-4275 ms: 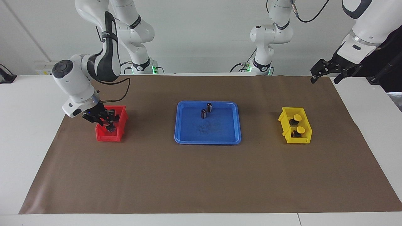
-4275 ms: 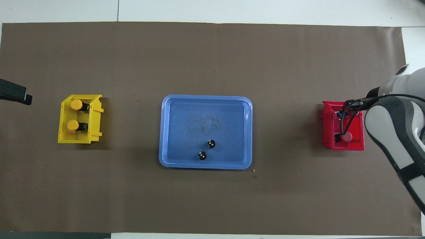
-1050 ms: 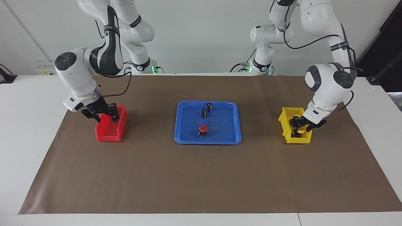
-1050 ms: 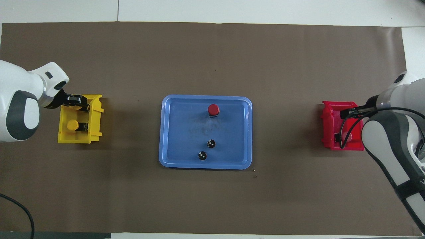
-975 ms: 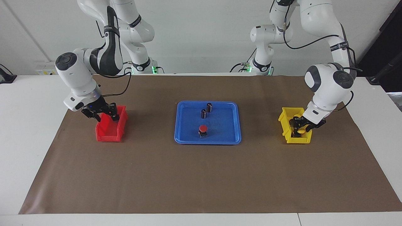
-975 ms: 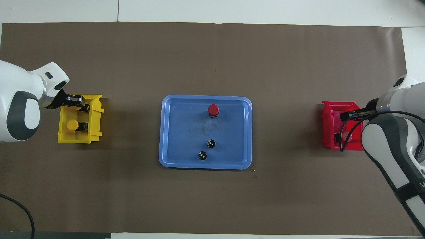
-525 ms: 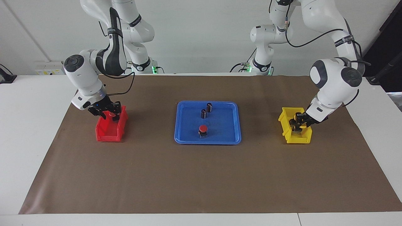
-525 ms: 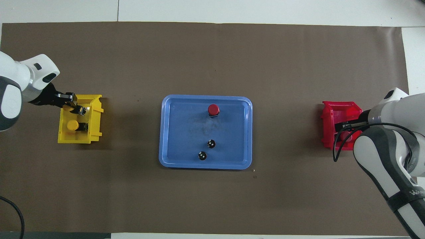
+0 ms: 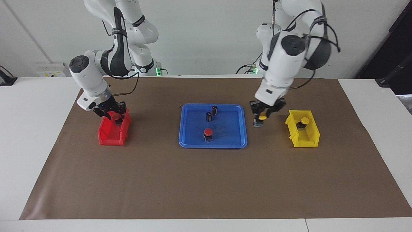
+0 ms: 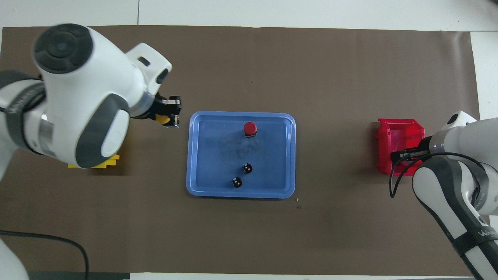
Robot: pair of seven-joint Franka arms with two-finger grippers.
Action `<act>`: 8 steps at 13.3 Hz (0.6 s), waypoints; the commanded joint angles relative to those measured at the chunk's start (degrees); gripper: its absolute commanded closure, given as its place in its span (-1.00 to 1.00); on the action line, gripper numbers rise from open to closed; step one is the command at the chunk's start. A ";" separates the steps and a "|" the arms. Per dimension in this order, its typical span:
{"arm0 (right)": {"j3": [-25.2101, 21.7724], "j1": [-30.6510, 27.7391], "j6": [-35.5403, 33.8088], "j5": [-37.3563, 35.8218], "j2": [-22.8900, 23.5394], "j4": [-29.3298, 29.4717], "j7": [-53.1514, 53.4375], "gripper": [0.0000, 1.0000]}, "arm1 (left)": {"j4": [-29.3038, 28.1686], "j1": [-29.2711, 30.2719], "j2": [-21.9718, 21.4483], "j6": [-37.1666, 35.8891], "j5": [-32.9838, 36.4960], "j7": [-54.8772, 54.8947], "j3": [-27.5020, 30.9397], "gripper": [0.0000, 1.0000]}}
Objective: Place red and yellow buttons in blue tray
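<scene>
- Now left gripper (image 9: 262,116) clamped on yellow button (image 9: 261,118), up between blue tray (image 9: 239,141) and yellow bin (image 9: 313,140).
- Right gripper (image 9: 113,115) partly open at red button (image 9: 113,116), over red bin (image 9: 109,140).

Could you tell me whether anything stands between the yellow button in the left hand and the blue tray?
Nothing visible does. The left hand carries the yellow button above the brown mat beside the blue tray; only the tray's low rim lies ahead.
</scene>
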 commanded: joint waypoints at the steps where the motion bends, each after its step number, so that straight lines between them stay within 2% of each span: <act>1: 0.59 -2.17 1.61 0.77 -1.79 -2.28 -3.78 -0.30 | -3.44 -3.68 1.63 5.56 -1.10 -4.50 1.21 0.95; 4: 0.59 -2.35 3.98 0.77 -2.49 -4.56 -4.58 -0.30 | -6.88 -6.86 3.64 12.59 -1.10 -8.02 1.21 0.94; 6: 0.59 -2.35 3.99 0.77 -2.58 -4.74 -4.58 -0.16 | -6.10 -8.35 6.63 15.15 -1.10 -10.57 1.21 0.93; 7: 0.59 -2.35 3.99 0.77 -2.58 -4.74 -4.58 -0.05 | -5.92 -8.27 7.68 15.94 -1.10 -10.66 1.30 0.86; 8: 0.59 -2.35 3.99 0.77 -2.58 -4.74 -4.58 0.17 | -5.92 -8.18 7.78 15.86 -1.10 -10.58 1.30 0.57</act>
